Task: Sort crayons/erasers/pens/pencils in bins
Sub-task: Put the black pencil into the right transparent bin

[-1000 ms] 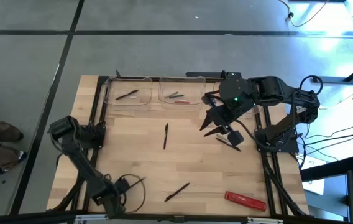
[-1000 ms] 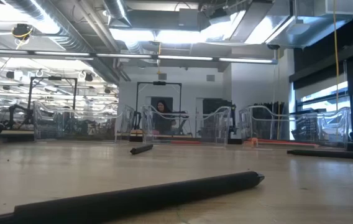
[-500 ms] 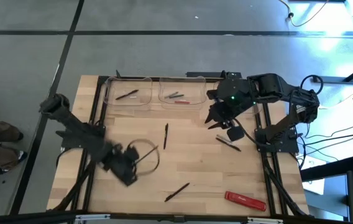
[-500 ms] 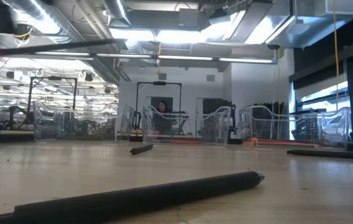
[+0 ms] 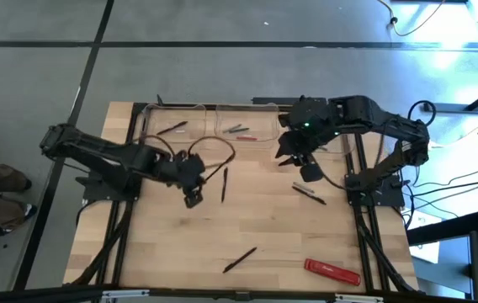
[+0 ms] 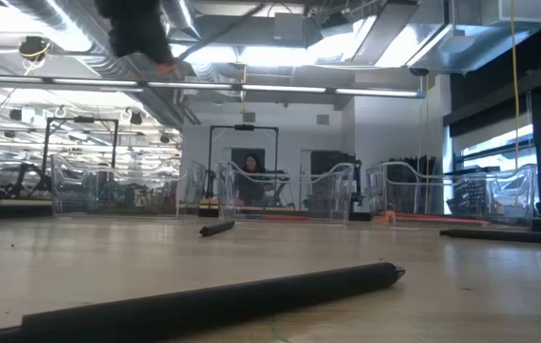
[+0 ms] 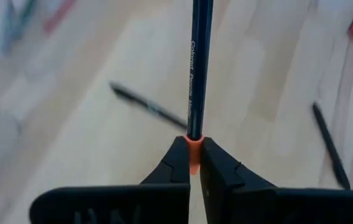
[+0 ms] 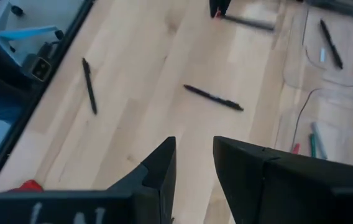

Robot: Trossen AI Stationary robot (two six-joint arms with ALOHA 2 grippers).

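Left gripper clamped on a dark pencil (orange end between the fingers), over mid-table. Right gripper empty, fingers parted, near the bins. Progress: one pen in the left bin, a few items in the middle. Still loose: pens on the table, red bar.

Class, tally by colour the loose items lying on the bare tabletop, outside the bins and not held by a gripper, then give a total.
Black pens: 3
Red bar: 1
Total: 4
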